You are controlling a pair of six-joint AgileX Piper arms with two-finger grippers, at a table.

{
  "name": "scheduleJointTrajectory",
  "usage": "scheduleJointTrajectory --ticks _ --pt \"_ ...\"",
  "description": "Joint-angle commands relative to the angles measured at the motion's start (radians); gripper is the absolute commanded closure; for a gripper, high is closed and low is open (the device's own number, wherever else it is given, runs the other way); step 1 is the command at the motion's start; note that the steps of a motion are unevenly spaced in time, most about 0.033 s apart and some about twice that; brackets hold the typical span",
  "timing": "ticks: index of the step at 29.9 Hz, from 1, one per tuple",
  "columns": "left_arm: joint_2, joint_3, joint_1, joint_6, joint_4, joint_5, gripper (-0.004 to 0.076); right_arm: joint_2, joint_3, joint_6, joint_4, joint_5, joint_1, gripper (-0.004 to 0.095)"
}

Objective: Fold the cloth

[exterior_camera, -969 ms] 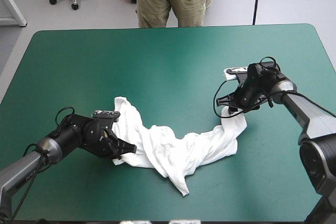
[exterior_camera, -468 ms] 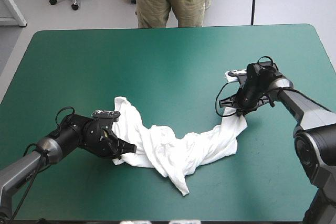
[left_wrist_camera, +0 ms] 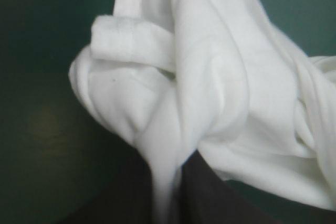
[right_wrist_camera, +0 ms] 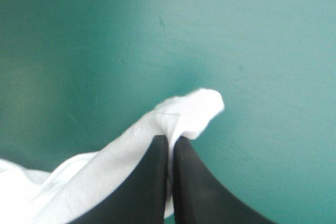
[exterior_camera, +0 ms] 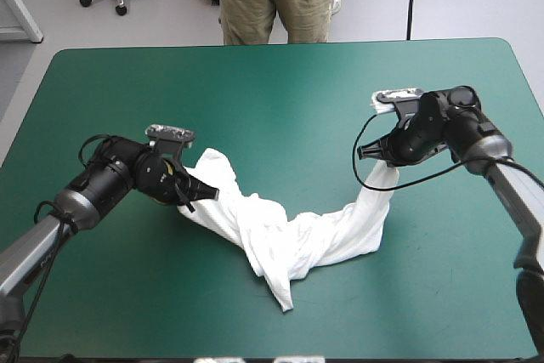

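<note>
Jaws of both grippers are pressed almost together, each pinching white cloth between them. The T-shirt (exterior_camera: 297,240) stretches as a twisted, crumpled band from the left gripper (exterior_camera: 206,195) to the right gripper (exterior_camera: 374,152). Its bunched middle lies on the teal-green cover (exterior_camera: 272,91), toward the table's near edge.

left pincer (left_wrist_camera: 170,174) clamped on T-shirt (left_wrist_camera: 210,77) | cloth bunched ahead | teal-green cover (left_wrist_camera: 37,51) beneath

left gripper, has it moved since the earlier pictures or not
Yes. The left gripper has moved toward the far edge of the table, taking its end of the T-shirt along.
</note>
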Motion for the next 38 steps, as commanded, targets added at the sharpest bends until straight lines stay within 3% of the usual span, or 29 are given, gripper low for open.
scheduleJointTrajectory --ticks 1,10,18,23,31,38 --pt "-0.031 -0.189 0.001 -0.001 0.046 0.055 0.0733 -0.156 -0.066 -0.012 -0.008 -0.01 -0.002 0.0925" --pt "-0.031 -0.667 0.001 0.119 0.044 0.126 0.0733 -0.364 -0.308 -0.069 -0.008 -0.012 -0.002 0.0925" --pt "-0.031 -1.069 0.001 0.206 0.036 0.164 0.0733 -0.389 -0.583 -0.112 0.014 -0.001 -0.002 0.0925" --pt "-0.053 -1.216 -0.001 0.217 0.016 0.176 0.0733 -0.401 -0.674 -0.114 0.037 0.027 -0.002 0.0925" --pt "-0.221 -1.044 -0.001 0.259 0.0 0.232 0.0733 -0.513 -0.565 -0.111 -0.007 0.149 0.05 0.0925" --pt "-0.381 -0.615 -0.001 0.252 -0.002 0.303 0.0733 -0.634 -0.275 -0.083 -0.028 0.234 0.05 0.0925"
